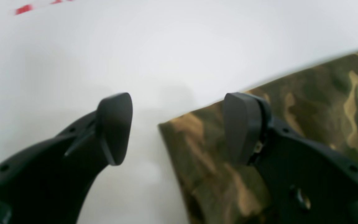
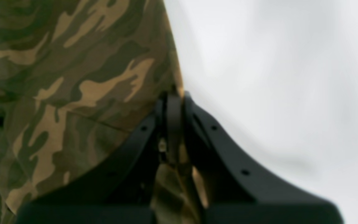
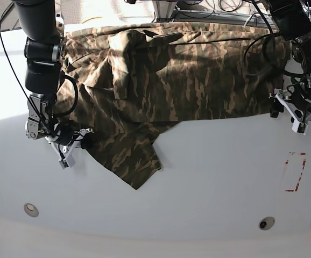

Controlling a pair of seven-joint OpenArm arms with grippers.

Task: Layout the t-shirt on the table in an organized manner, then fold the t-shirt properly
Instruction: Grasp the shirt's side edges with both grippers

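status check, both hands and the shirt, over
Right hand shut on t-shirt edge. Left hand open at shirt corner, gripping nothing. Shirt partly spread on table, one side still bunched. Nothing in the way.

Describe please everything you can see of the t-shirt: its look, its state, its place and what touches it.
The t-shirt is soft cloth in a camouflage print of dark green, brown and tan. It lies spread but wrinkled across the far half of the table, one part folded over, one sleeve pointing toward the near edge. The right gripper is shut on its edge. The left gripper is open over a corner of the cloth.
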